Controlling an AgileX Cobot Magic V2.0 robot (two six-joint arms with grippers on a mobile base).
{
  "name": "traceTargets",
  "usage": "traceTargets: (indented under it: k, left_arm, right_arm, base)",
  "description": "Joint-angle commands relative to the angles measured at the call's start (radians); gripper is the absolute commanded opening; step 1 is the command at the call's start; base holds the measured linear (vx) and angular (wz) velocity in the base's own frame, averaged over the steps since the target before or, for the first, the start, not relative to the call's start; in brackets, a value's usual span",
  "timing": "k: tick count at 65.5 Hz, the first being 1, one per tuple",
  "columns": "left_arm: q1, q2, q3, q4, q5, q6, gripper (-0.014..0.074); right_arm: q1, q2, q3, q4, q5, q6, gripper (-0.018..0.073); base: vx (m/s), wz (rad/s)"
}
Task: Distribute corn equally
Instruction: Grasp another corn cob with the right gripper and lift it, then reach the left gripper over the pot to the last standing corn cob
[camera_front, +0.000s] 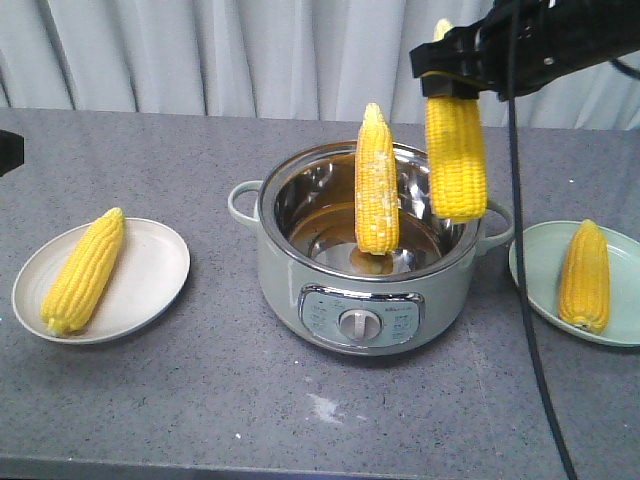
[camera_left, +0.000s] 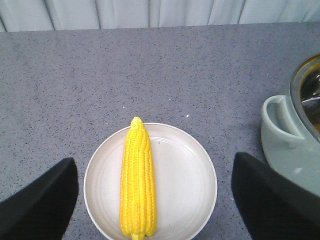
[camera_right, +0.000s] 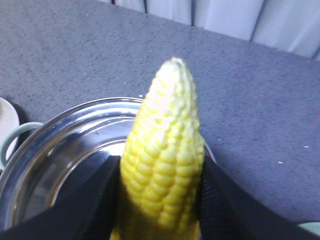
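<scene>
My right gripper (camera_front: 452, 78) is shut on the upper part of a yellow corn cob (camera_front: 456, 155), which hangs upright above the right rim of the pot (camera_front: 360, 300). In the right wrist view the black fingers (camera_right: 97, 200) press both sides of that cob (camera_right: 162, 165). A second cob (camera_front: 376, 180) stands upright inside the pot. Another cob (camera_front: 85, 270) lies on the white plate (camera_front: 150, 270) at left, and one (camera_front: 585, 275) lies on the green plate (camera_front: 535, 280) at right. My left gripper (camera_left: 153, 160) hovers open above the white plate (camera_left: 185, 185) and its cob (camera_left: 137, 180).
The pot's handle (camera_left: 280, 120) shows at the right of the left wrist view. A black cable (camera_front: 525, 300) hangs from the right arm in front of the green plate. Curtains close off the back of the grey table (camera_front: 200, 400).
</scene>
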Motion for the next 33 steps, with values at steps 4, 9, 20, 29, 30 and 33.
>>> traceTargets:
  k: [4,9,20,29,30,33]
  left_arm:
    - [0.004,-0.013,-0.025,0.005,-0.067,-0.006,0.0587]
    - [0.004,-0.013,-0.025,0.005,-0.067,-0.006,0.0587]
    - [0.004,-0.013,-0.025,0.005,-0.067,-0.006,0.0587]
    - [0.004,-0.013,-0.025,0.005,-0.066,-0.006,0.0587]
    - [0.004,-0.013,-0.025,0.005,-0.066,-0.006,0.0587]
    - [0.004,-0.013,-0.025,0.005,-0.064,-0.006,0.0587]
  right_arm:
    - [-0.008,-0.133,-0.031,-0.156,0.013,0.078,0.0175]
    - [-0.008,-0.173,-0.031,-0.237,0.068,0.137,0.0175]
    - [-0.04,-0.243,-0.031,-0.312,0.177,0.184,0.018]
    - [-0.104,-0.283,-0.018,-0.311,0.221,0.184,0.0184]
    - [-0.109,-0.287,-0.015,-0.311,0.221,0.184,0.0185]
    - [-0.128,-0.302,0.006,-0.311,0.221,0.184,0.0186]
  base:
    - [0.0,0.0]
    - [0.0,0.0]
    - [0.0,0.0]
    - [0.0,0.0]
    - [0.0,0.0]
    - [0.0,0.0]
